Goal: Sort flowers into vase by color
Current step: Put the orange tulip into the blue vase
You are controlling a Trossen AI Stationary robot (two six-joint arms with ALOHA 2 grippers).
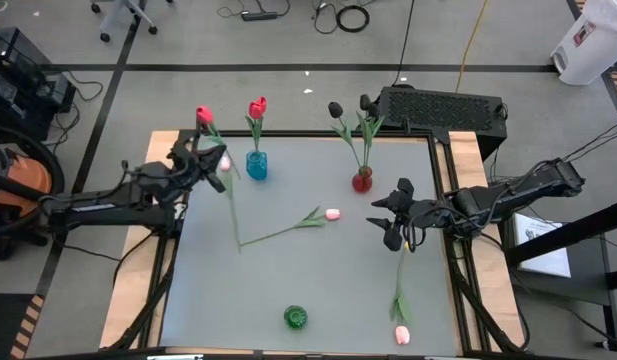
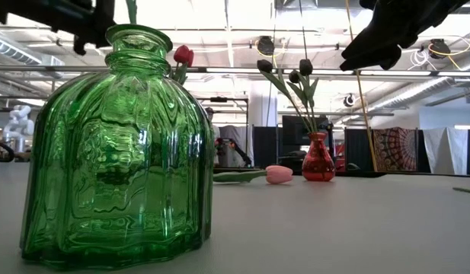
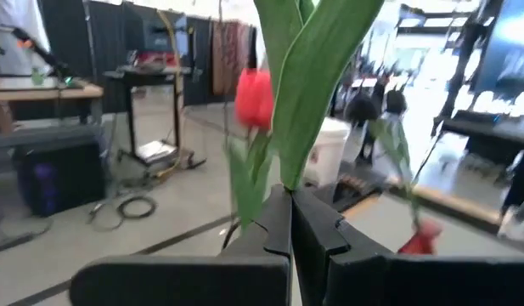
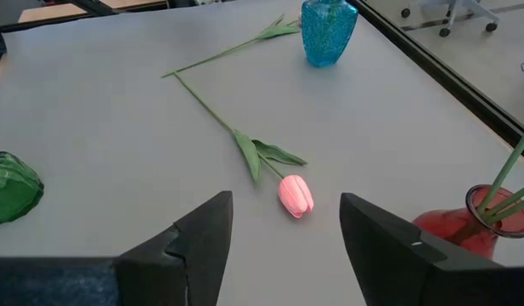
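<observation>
Flowers: light, floppy plastic tulips; grab mid-stem, not bud. Left gripper (image 1: 200, 158), table's 10 o'clock, clamped on red tulip (image 1: 204, 116) stem. Right gripper (image 1: 390, 216) at 3 o'clock, jaws apart, empty, w/ pink tulip (image 1: 333, 214) lying flat near center.

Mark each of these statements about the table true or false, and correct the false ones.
1. The green vase holds no flower. True.
2. The red vase holds red tulips. False: it holds three black tulips.
3. The left claw is shut on a red tulip. True.
4. The right claw grips a pink tulip. False: it is open and empty, and the pink tulip lies on the table in front of it.
</observation>
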